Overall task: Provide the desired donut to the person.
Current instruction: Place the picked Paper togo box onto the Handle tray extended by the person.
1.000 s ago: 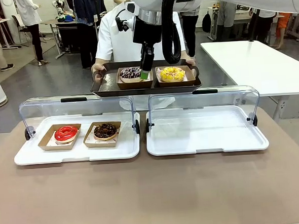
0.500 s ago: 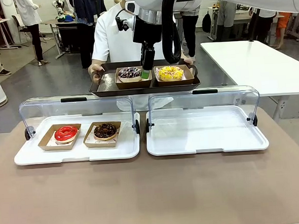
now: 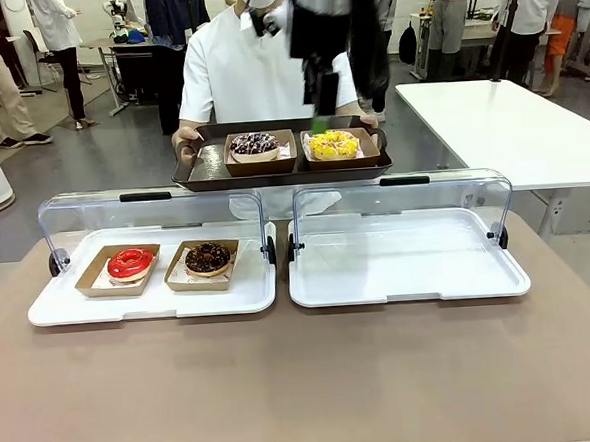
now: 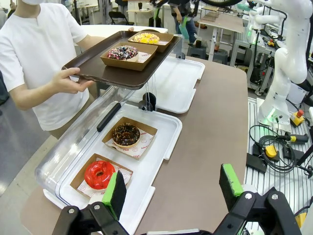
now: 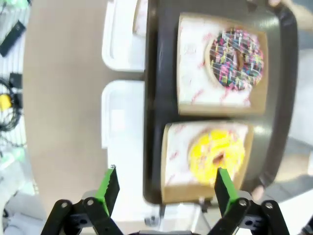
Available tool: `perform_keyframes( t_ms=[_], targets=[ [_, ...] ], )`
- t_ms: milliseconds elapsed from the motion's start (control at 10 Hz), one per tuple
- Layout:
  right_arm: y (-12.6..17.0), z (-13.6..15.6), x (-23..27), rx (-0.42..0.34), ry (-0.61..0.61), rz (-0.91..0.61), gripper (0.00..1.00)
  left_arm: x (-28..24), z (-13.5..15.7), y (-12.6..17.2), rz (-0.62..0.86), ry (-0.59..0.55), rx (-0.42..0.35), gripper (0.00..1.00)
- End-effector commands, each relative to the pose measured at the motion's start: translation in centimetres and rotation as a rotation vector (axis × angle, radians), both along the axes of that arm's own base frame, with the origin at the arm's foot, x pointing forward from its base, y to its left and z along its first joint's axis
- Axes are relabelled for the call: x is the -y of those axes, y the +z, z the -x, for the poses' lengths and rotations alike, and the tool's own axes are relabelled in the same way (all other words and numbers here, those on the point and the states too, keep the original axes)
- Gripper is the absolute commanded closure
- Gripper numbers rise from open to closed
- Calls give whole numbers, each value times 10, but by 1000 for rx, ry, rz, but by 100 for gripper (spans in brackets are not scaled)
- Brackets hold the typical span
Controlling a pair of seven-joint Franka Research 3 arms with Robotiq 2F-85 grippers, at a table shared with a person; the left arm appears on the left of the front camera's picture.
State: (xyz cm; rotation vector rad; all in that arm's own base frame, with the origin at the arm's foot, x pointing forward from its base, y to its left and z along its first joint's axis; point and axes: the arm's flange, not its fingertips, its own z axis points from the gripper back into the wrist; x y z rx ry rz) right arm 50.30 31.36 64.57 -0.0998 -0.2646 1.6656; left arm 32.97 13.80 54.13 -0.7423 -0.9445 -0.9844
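Two boxed donuts lie on the dark tray [image 3: 197, 170] we see held by the person [image 3: 236, 74]: a sprinkled chocolate donut [image 3: 255, 143] and a yellow donut [image 3: 333, 144]. Above the tray, our right gripper [image 5: 164, 188] stands spread, empty; our left gripper [image 4: 172, 188], well clear, likewise.

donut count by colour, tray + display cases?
Red donut: 1
Chocolate donut: 1
Dark sprinkled donut: 1
Yellow donut: 1
Total: 4. Two sit on the person's brown tray, two in the left display case.
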Motion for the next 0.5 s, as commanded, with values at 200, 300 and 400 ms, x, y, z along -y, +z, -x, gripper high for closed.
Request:
perform_keyframes(
  t_ms=[200,300,400],
  targets=[
    [35,62,149,142,-75,41,0,-1,-1,0,14,-7,25,0],
    [36,67,184,145,-122,25,0,-1,-1,0,14,-7,25,0],
    [34,74,209,139,-141,29,0,-1,-1,0,14,-7,25,0]
  ],
)
